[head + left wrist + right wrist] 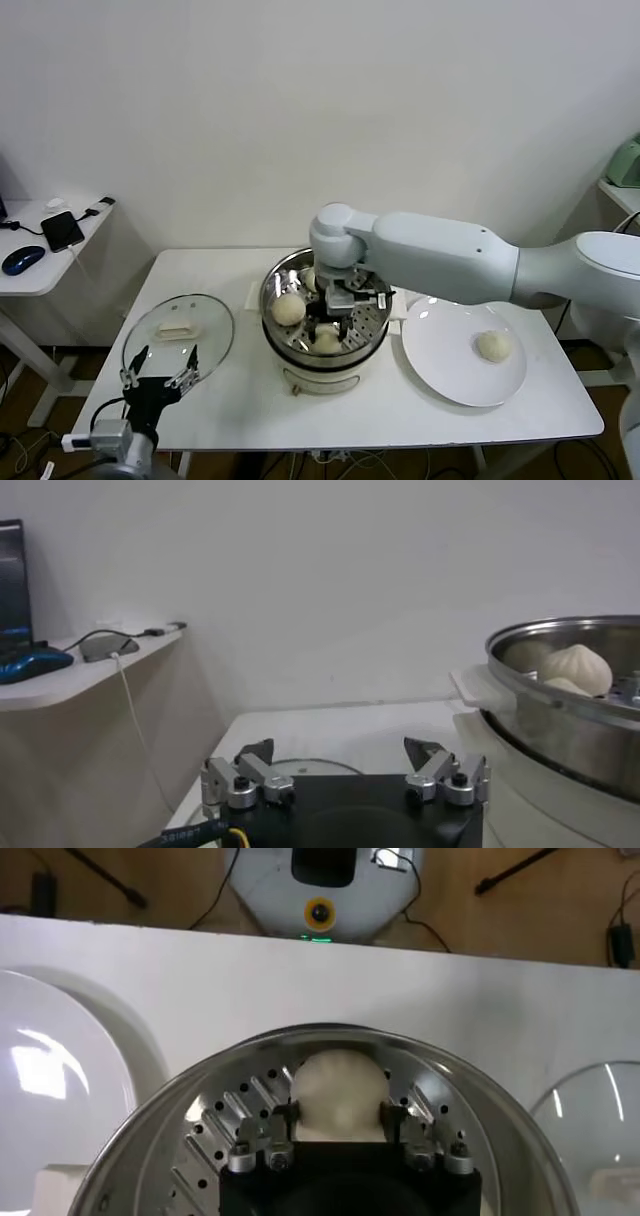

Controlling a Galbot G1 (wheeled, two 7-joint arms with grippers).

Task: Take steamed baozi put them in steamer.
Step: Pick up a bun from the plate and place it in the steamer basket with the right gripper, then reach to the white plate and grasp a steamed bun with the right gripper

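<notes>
right end effector (335,303): reached down inside the steamer, fingers opening on both sides of a baozi (338,1095) at the pot's 6 o'clock edge; bun sits low on the tray, cannot tell if it is touching down
left end effector (160,377): held well above the bench's 7 o'clock corner, fingers spread wide, holding nothing, just beside the lid's near rim
steamer (275,318): round shiny stainless pot, perforated and slotted metal tray inside, white base, centre of bench
baozi in steamer: smooth domed cream dough; one at 9 o'clock of the tray (288,308), one at 11 o'clock partly hidden by the arm (308,280), plus the one being released at 6 o'clock
baozi on plate (493,345): single bun, same matte cream dome, lying right of plate centre
plate (440,360): flat glossy white round, at 3 o'clock of the steamer, well apart from lid
glass lid (210,335): clear round dome, pale knob in the middle, lying at 9 o'clock of the steamer
bench (340,415): matte white rectangular top
side desk (30,275): white, at 10 o'clock beyond the bench, carries a blue mouse (22,259) and a dark phone (62,230) with a cable
</notes>
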